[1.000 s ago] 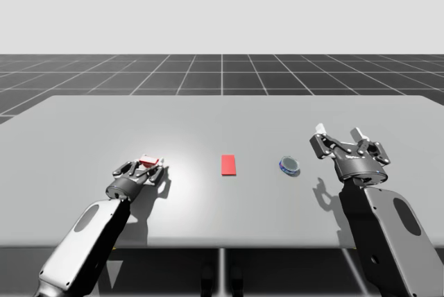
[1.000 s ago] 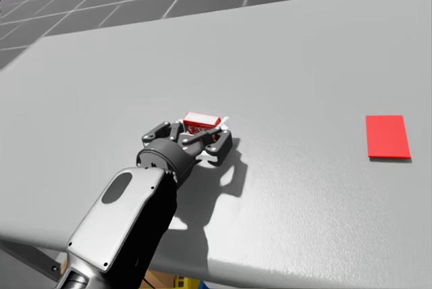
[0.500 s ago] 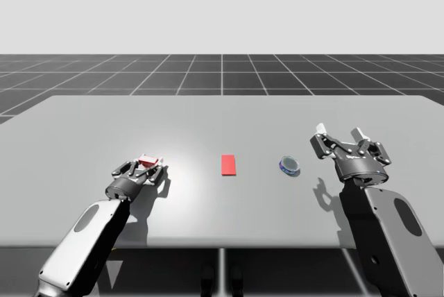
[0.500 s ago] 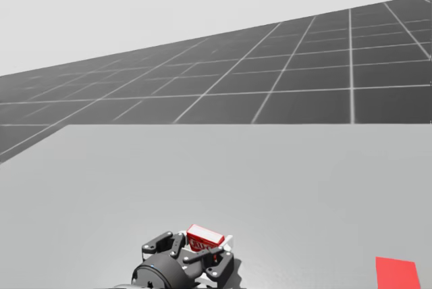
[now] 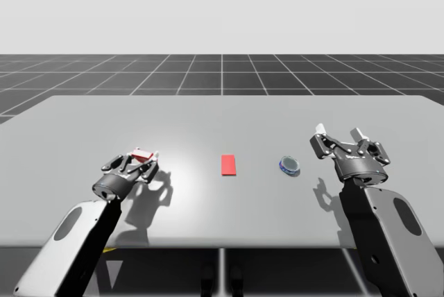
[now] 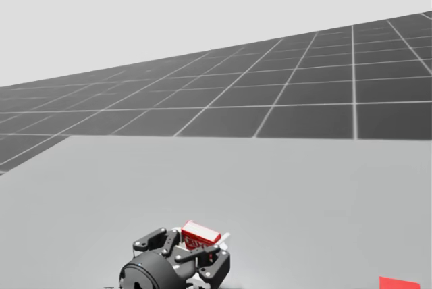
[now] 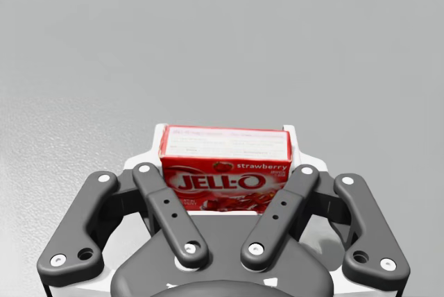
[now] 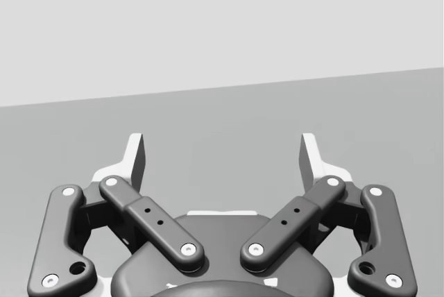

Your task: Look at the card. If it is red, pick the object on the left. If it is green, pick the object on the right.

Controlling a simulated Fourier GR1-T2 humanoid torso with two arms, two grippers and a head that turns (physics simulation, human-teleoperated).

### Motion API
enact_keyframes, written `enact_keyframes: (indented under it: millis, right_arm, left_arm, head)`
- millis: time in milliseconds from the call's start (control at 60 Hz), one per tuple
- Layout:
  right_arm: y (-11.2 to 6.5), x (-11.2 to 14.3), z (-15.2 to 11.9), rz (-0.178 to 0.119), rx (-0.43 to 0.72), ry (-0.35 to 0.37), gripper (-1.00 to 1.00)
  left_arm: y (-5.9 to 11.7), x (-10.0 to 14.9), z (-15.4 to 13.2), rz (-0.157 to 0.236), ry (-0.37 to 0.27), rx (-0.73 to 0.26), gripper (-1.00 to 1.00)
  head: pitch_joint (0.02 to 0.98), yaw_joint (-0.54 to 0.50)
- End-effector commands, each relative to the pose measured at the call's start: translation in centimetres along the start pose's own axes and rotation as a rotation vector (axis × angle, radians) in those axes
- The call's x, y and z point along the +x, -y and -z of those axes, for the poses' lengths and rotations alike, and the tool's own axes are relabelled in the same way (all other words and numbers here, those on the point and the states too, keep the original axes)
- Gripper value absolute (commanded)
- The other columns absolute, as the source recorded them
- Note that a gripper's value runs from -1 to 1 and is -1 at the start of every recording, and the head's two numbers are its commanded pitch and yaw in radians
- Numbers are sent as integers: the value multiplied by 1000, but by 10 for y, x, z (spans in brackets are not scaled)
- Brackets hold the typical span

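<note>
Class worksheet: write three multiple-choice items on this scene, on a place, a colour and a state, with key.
1. Where does the card lie? A between the red box and the blue round can; B on the box; C beyond the can.
2. What colour is the card? A green; B red; C yellow.
3. How is the right pincer? A shut on the can; B open; C shut on the card.
Key: 1A, the high view shows it between them; 2B, plainly red; 3B, its fingers stand apart, holding nothing.
</note>
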Motion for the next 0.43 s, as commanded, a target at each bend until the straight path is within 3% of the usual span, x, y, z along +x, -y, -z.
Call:
enact_keyframes:
  millis: [17, 433]
  right_arm:
    - [0, 0, 1, -2, 3, -1, -1000]
    - [1, -2, 2, -7, 11, 5, -1000]
  left_arm:
    - [9, 46, 1, 44, 85, -124, 974]
    - [3, 148, -24, 125, 279, -106, 981]
  head:
    - [415, 413]
    - [422, 410]
